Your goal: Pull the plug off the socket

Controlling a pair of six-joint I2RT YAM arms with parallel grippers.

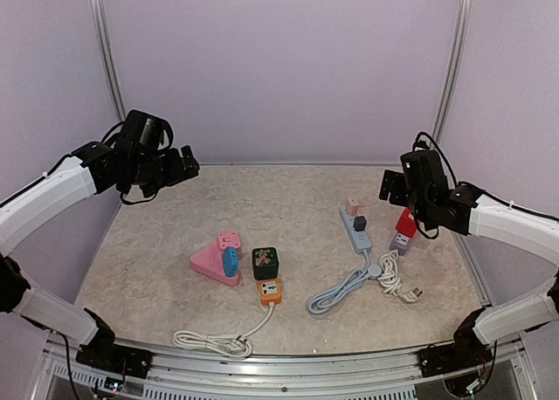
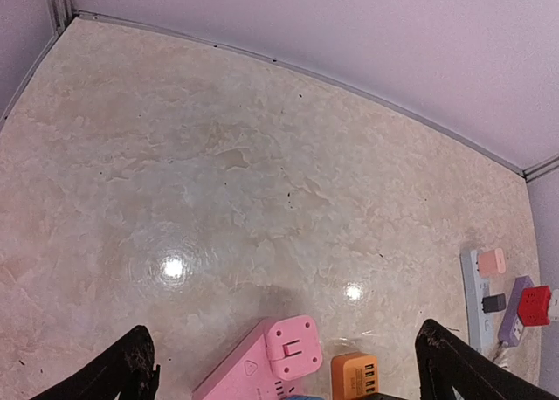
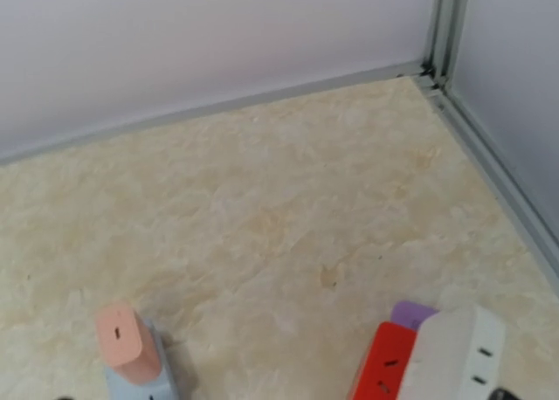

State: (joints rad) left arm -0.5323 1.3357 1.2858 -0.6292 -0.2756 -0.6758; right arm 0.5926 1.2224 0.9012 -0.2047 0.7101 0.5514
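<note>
Your left arm [image 1: 52, 186] rises from its base and bends inward, carrying its wrist high on the left side. Your left gripper [image 1: 187, 166] points toward the middle, its fingers [image 2: 131, 372] spread wide apart. Your right arm [image 1: 515, 221] mirrors it, wrist raised, with your right gripper [image 1: 393, 187] angled inward and down. That gripper's fingers stand wide open.
</note>
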